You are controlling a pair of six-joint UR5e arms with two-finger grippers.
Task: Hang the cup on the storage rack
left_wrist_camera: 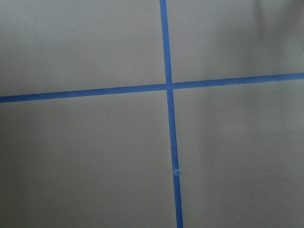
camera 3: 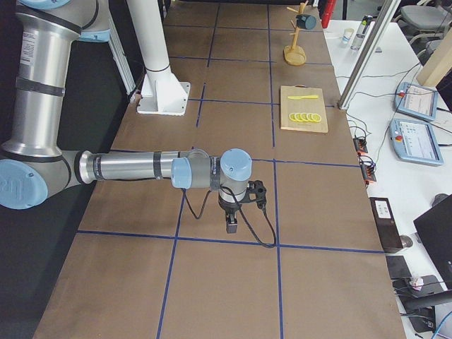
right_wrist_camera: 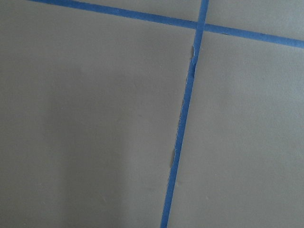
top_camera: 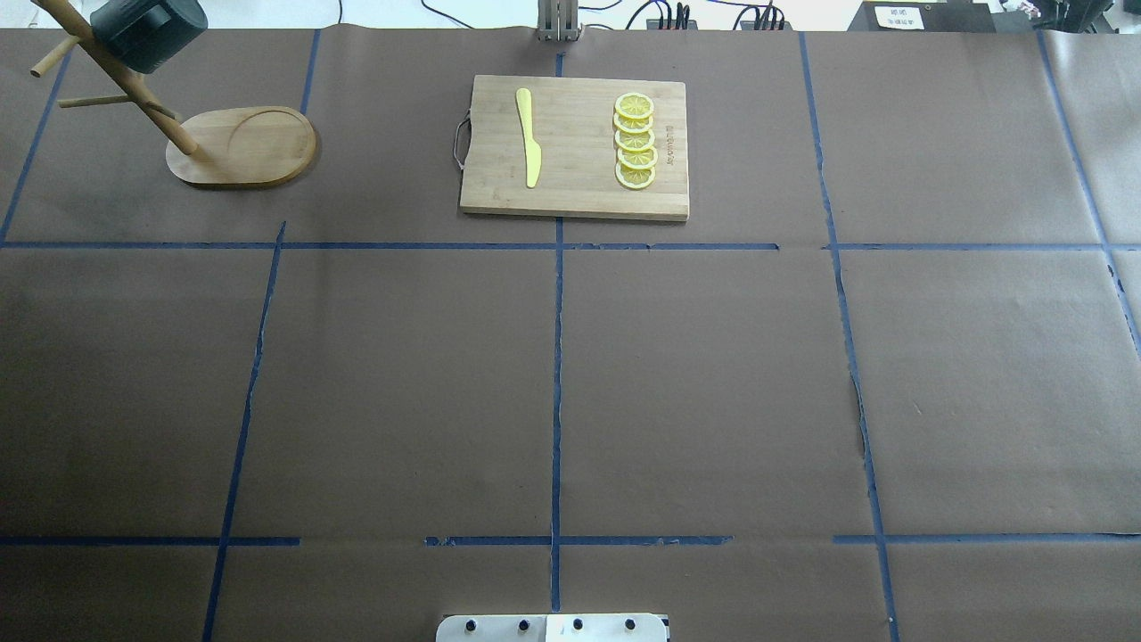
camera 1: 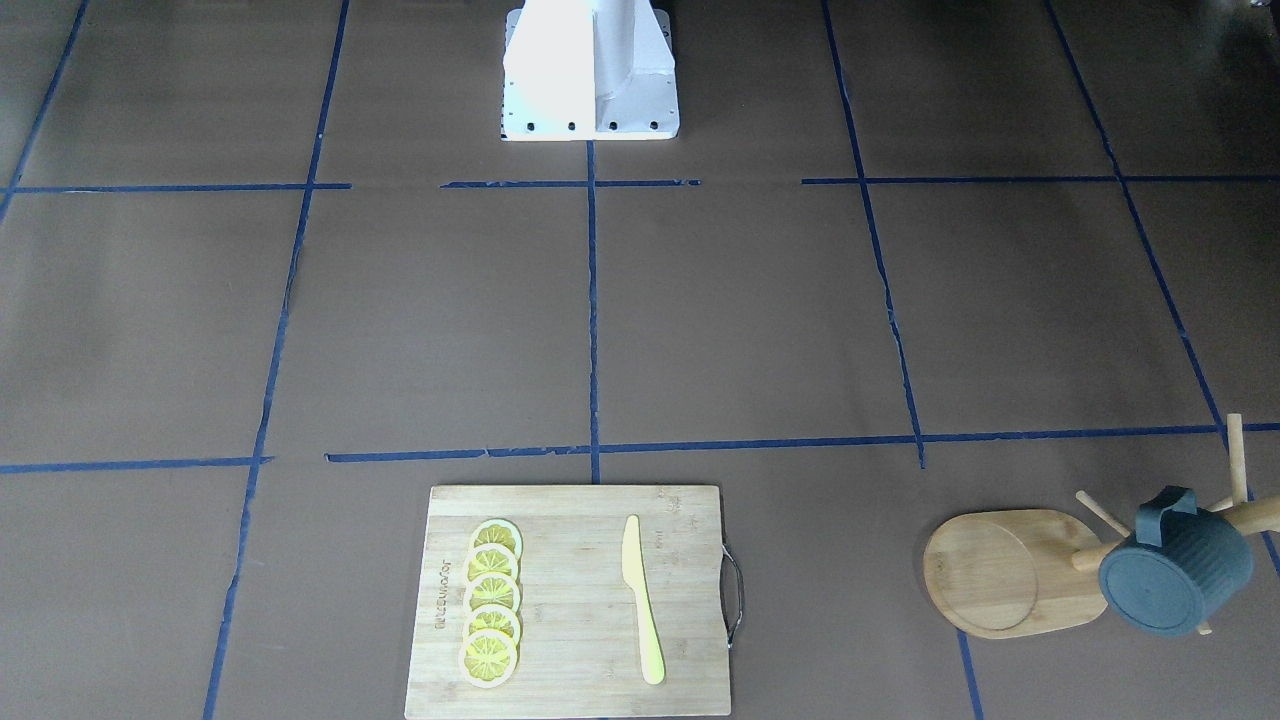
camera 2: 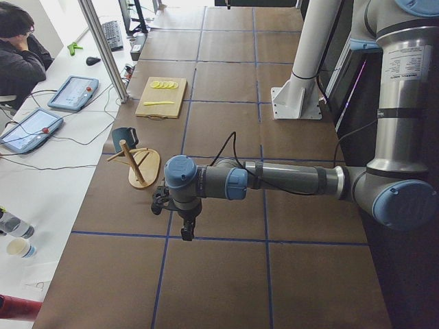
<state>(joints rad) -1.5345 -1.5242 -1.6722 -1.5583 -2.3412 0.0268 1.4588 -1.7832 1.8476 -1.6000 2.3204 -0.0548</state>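
Cup (camera 1: 1180, 575) on storage rack (camera 1: 1000, 570): we note it hung off a peg high on the pole, tilted, underside toward the front camera, clear of the table (camera 1: 700, 320). The rack stands at the far edge on the robot's left.

- Table: brown paper, blue tape grid.
- Left arm (camera 2: 288, 178), right arm (camera 3: 134, 167): each stretched high over the paper, well apart from the rack.
- Cutting board (camera 1: 570, 600): far edge, centre.
- Left gripper (camera 2: 186, 233), right gripper (camera 3: 231, 224): pointing down. We see them only from the side and cannot tell whether the fingers are apart or together.
- Yellow knife (camera 1: 640, 600) on the board.
- Lemon slices (camera 1: 492, 590): overlapping row beside the knife.
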